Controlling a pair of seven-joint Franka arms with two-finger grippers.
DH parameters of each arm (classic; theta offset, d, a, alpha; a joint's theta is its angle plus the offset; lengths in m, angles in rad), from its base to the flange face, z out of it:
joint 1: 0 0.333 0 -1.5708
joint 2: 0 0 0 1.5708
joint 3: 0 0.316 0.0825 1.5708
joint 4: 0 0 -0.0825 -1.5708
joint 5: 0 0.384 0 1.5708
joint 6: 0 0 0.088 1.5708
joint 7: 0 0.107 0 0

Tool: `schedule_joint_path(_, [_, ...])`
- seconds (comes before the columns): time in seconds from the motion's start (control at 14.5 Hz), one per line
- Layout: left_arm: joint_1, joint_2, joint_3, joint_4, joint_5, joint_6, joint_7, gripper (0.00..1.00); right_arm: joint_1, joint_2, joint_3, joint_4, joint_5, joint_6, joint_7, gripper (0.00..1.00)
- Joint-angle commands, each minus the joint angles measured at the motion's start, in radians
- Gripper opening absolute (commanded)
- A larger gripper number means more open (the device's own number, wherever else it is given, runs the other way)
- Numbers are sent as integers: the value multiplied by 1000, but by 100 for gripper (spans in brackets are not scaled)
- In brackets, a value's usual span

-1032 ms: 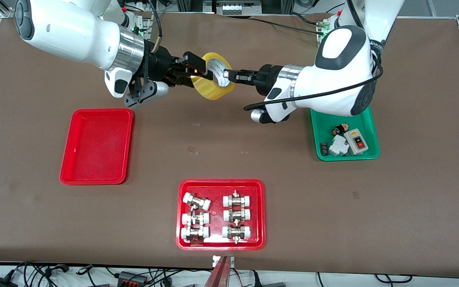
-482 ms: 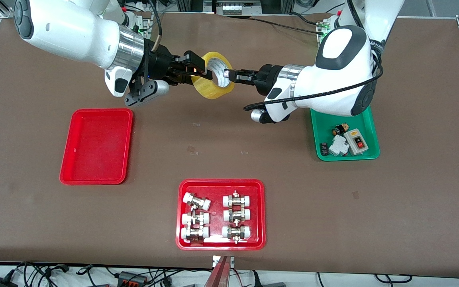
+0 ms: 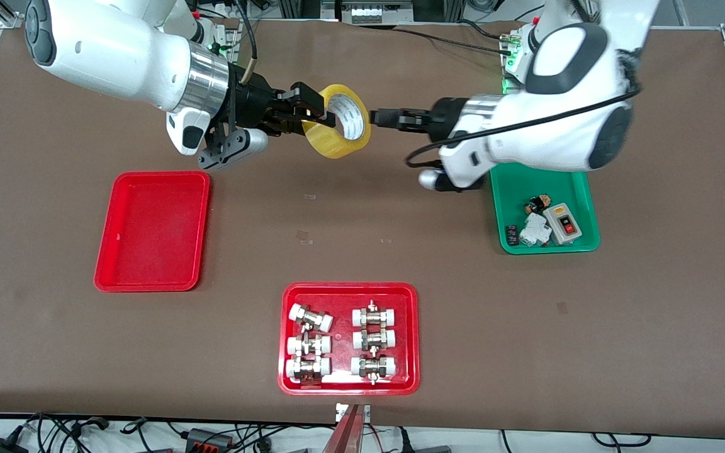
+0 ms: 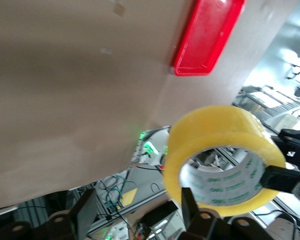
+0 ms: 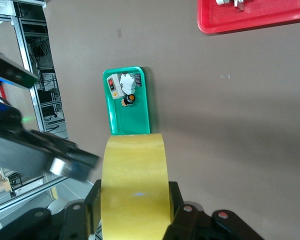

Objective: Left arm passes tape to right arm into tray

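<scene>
Half done: right gripper [image 3: 316,113] clamps the tape [image 3: 339,119] above the table; left gripper [image 3: 380,117], fingers spread, is clear of it. Empty red tray [image 3: 151,231] awaits.

The tape [image 3: 337,121] between my black right gripper [image 3: 315,113] fingers is translucent yellow with a whitish printed core. Near it, my left gripper [image 3: 376,117] is black too. The tray [image 3: 152,231] is glossy red on brown table [image 3: 652,314].
</scene>
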Motion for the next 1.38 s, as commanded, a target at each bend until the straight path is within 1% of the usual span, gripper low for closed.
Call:
schedule_joint_path(0.0, [52, -88, 3, -4, 193, -66, 17, 100, -37, 13, -8, 5, 5, -15, -45, 26])
schedule_joint_path(0.07, [83, -94, 3, -4, 242, -107, 62, 100, -80, 33, -8, 1, 2, -18, -64, 26])
schedule_joint_path(0.14, [92, -97, 2, -4, 335, -152, 120, 100, -127, 50, -8, -1, 4, -36, -90, 27])
schedule_joint_path(0.21, [97, -117, -10, -4, 464, -180, 167, 100, -185, 74, -8, 0, 2, -64, -117, 27])
schedule_joint_path(0.28, [98, -138, -11, -14, 545, -197, 232, 100, -242, 108, -8, -1, 2, -85, -149, 27])
schedule_joint_path(0.34, [116, -149, -1, -19, 577, -224, 330, 100, -290, 148, -8, 0, 2, -108, -191, 27])
schedule_joint_path(0.41, [152, -154, 3, -22, 587, -237, 399, 100, -360, 181, -8, -1, 1, -130, -240, 27])
schedule_joint_path(0.55, [207, -169, -7, -30, 661, -238, 527, 100, -494, 272, -8, 0, 1, -182, -315, 27])
schedule_joint_path(0.62, [213, -177, -6, -43, 675, -234, 572, 100, -546, 324, -8, 0, -2, -190, -397, 27])
schedule_joint_path(0.76, [242, -204, -9, -83, 707, -220, 615, 100, -639, 384, -8, -1, -17, -199, -536, 27])
schedule_joint_path(0.96, [248, -254, -8, -143, 764, -171, 725, 100, -730, 453, -8, -7, -88, -225, -714, 27])
schedule_joint_path(1.03, [256, -272, -6, -166, 779, -148, 742, 100, -746, 476, -8, -7, -90, -223, -749, 27])
schedule_joint_path(1.17, [264, -350, -11, -253, 843, -97, 750, 100, -773, 519, -8, -9, -90, -220, -803, 28])
schedule_joint_path(1.31, [317, -387, -21, -306, 845, -68, 822, 100, -790, 538, -8, -28, -90, -225, -832, 29])
